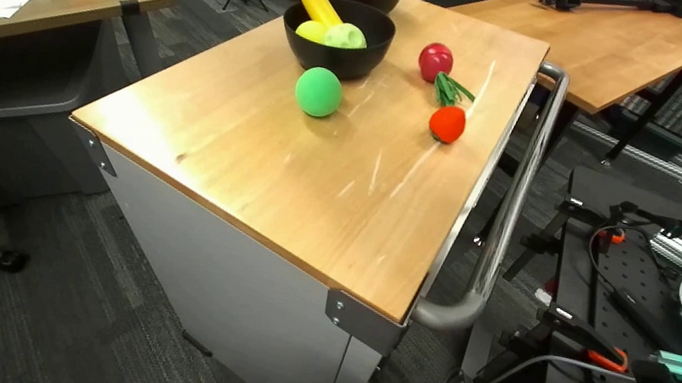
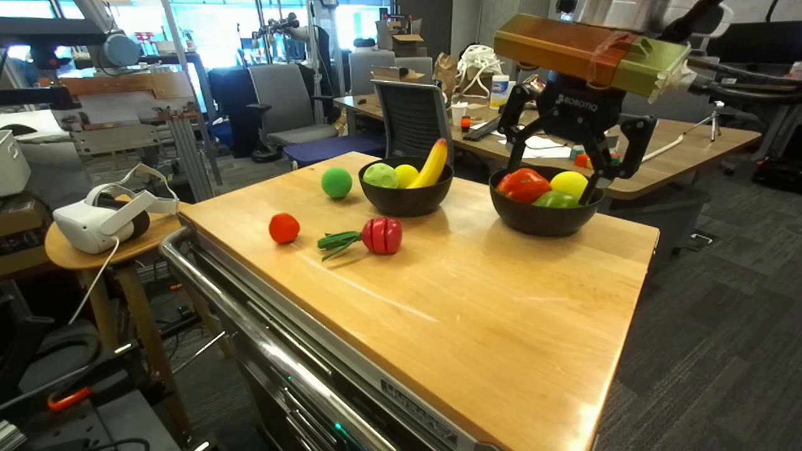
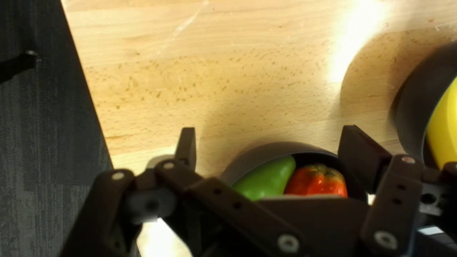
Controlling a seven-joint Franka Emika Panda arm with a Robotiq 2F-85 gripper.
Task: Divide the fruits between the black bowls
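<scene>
Claw (image 3: 272, 147) spread | 2 black bowls (image 2: 406, 203) | 6 fruits (image 2: 432, 165) visible inside, 3 outside

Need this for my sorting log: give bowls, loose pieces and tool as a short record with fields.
Bowl A: black; holds banana, yellow fruit, pale green fruit
Bowl B: black; holds glossy red piece, second yellow fruit, green piece
Loose on tabletop: green ball, orange-red piece, leafy red piece
Tool: open, at Bowl B, nothing held
Unsorted: three pieces
</scene>
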